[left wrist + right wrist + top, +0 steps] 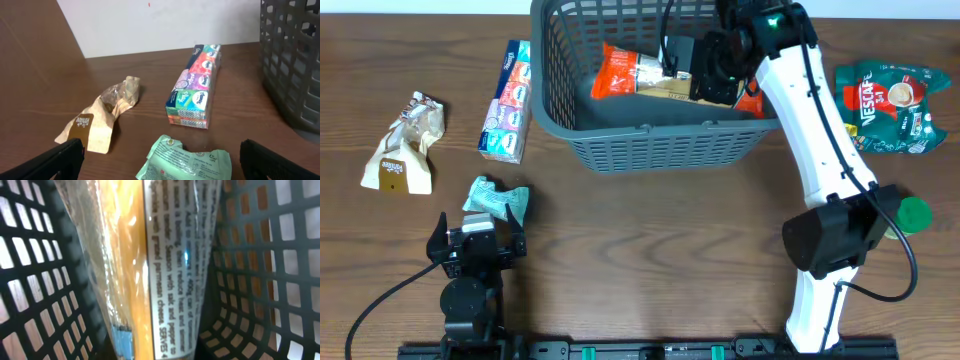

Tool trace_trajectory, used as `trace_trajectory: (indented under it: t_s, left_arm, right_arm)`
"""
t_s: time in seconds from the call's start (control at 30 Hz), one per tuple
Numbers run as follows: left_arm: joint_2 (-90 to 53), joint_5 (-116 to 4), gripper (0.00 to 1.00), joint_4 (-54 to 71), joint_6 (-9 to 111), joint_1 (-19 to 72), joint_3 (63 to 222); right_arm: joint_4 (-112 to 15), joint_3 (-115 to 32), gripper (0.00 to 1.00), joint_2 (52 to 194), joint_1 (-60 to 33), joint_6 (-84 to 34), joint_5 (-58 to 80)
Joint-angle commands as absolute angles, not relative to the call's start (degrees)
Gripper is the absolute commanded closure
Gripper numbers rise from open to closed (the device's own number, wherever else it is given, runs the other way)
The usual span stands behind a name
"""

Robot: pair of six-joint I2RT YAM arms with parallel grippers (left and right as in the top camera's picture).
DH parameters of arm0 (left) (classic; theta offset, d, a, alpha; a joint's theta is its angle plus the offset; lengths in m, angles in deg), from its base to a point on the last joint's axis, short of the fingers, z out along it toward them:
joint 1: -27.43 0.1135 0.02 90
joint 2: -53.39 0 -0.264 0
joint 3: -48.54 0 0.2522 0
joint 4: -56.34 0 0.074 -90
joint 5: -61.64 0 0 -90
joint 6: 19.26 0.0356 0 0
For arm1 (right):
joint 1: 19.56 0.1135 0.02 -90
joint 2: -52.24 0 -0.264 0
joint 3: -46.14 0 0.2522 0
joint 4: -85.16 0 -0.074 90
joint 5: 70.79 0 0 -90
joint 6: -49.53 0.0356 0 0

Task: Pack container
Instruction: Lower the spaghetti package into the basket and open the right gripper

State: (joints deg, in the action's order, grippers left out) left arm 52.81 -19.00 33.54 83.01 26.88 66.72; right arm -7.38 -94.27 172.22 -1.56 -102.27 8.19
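Placing step, I judge: right tool (pixel 692 68) clamped on a packet (pixel 175 255) inside the container (pixel 660 150); left tool (pixel 477 233) apart beside a green pouch (pixel 498 200); next, release and lift clear.

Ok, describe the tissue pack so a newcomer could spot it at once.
Find the big dark grey basket, top centre in the overhead view. Just off its left wall lies a long tissue pack. Unlike the crumpled brown wrapper and green packet nearby, it is a straight block of multicoloured panels.

"NESCAFE" on green pouch (pixel 892 108) (roughly horizontal lettering)
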Motion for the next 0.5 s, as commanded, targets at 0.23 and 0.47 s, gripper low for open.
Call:
trace_trajectory:
  t_s: [0.23,0.47]
  left_arm:
    - [53.2,-18.9,0.01,32.8,83.6,26.7,65.3]
    - [53.2,-18.9,0.01,32.8,83.6,26.7,65.3]
  right_arm:
    - [-8.0,-94.9,0.99,171.5,1.2,-104.9,4.1]
    - [-8.2,-94.9,0.94,171.5,1.5,-104.8,4.2]
